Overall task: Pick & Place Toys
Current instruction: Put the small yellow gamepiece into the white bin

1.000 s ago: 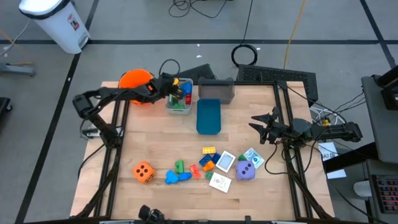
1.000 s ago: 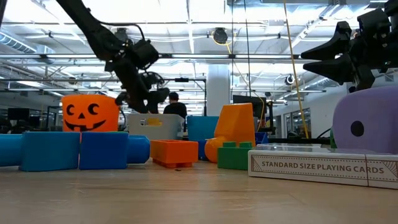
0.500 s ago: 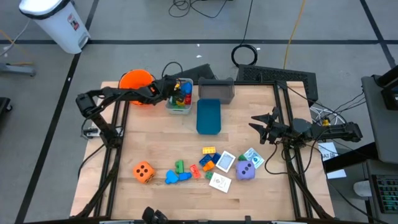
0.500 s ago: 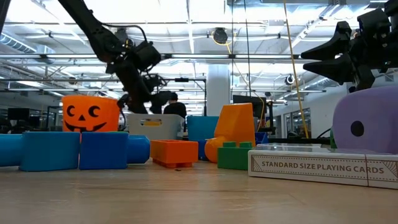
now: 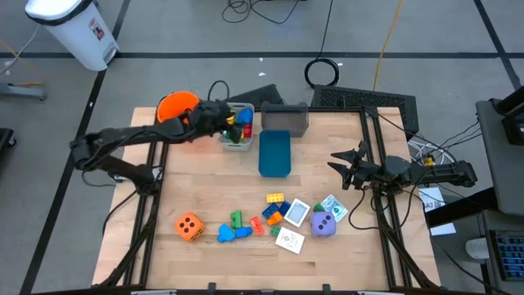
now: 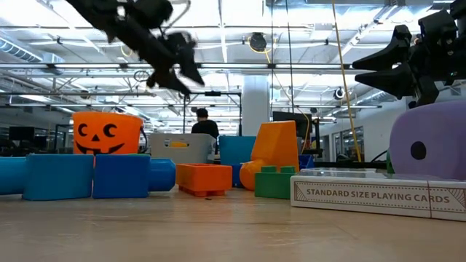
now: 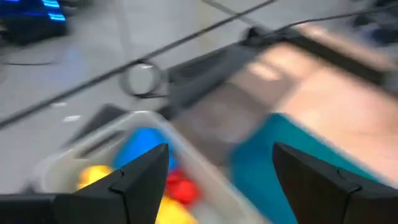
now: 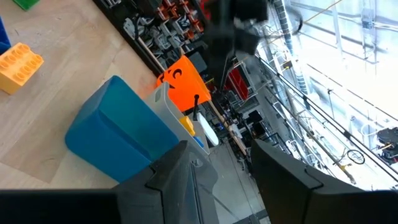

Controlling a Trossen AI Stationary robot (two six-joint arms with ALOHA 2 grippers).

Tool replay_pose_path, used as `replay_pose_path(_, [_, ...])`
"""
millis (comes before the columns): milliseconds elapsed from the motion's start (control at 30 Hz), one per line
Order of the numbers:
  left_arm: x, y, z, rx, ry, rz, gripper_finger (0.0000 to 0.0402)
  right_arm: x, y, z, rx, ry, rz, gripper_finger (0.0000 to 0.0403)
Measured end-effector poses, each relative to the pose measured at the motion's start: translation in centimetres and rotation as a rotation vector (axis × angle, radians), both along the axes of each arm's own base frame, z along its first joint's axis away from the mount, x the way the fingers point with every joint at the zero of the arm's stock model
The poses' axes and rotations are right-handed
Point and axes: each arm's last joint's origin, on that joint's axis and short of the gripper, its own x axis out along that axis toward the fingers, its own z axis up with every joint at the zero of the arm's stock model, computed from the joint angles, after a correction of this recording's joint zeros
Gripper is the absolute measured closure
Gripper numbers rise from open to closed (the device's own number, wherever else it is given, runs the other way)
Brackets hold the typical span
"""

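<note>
My left gripper (image 5: 224,115) (image 7: 221,180) hangs open and empty above the pale bin (image 5: 236,131), which holds blue, yellow and red blocks (image 7: 149,180). The other toys lie on the table's near half. They are an orange dotted die (image 5: 189,226), a purple die (image 5: 324,224), small coloured blocks (image 5: 274,210) (image 5: 234,232) and flat cards (image 5: 296,213) (image 5: 290,239). My right gripper (image 5: 334,161) (image 8: 217,180) waits open and empty at the table's right edge, pointing level toward the middle.
A blue bin (image 5: 274,153) and a grey bin (image 5: 285,120) stand right of the pale bin at the far side. An orange pumpkin bucket (image 5: 175,107) sits at the far left corner. Bare wood lies between the bins and the toys.
My left gripper has risen out of the pale bin and tipped from pointing steeply down to nearer level, while its arm has swung back toward the table's left edge. The blocks stay in the bin.
</note>
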Motion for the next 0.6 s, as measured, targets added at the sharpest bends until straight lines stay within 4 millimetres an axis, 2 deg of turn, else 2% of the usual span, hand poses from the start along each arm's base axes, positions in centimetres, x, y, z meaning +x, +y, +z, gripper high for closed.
replay_pose_path(67, [-0.4, -1.8, 1.0, -0.047, -0.027, -0.090, 0.0108, 0.0, 0.0, 0.0, 0.000, 0.001, 0.000, 0.0234])
replay_pose_path(167, [-0.3, -5.1, 1.4, -0.075, 0.005, -0.234, 0.0108, 0.0, 0.0, 0.0, 0.000, 0.001, 0.000, 0.0234])
replay_pose_path(267, [0.3, -8.7, 1.5, -0.063, 0.008, -0.361, 0.0108, 0.0, 0.0, 0.0, 0.000, 0.001, 0.000, 0.0234])
replay_pose_path(433, [2.2, -14.3, 2.1, 0.056, -0.109, -0.552, 0.0107, 0.0, 0.0, 0.0, 0.000, 0.001, 0.000, 0.0234])
replay_pose_path(500, [3.0, -15.8, 2.0, 0.111, -0.159, -0.575, 0.0107, 0.0, 0.0, 0.0, 0.000, 0.000, 0.000, 0.0234])
replay_pose_path(600, [4.0, -17.2, 0.8, 0.201, -0.112, -0.609, 0.0107, 0.0, 0.0, 0.0, 0.000, 0.000, 0.000, 0.0234])
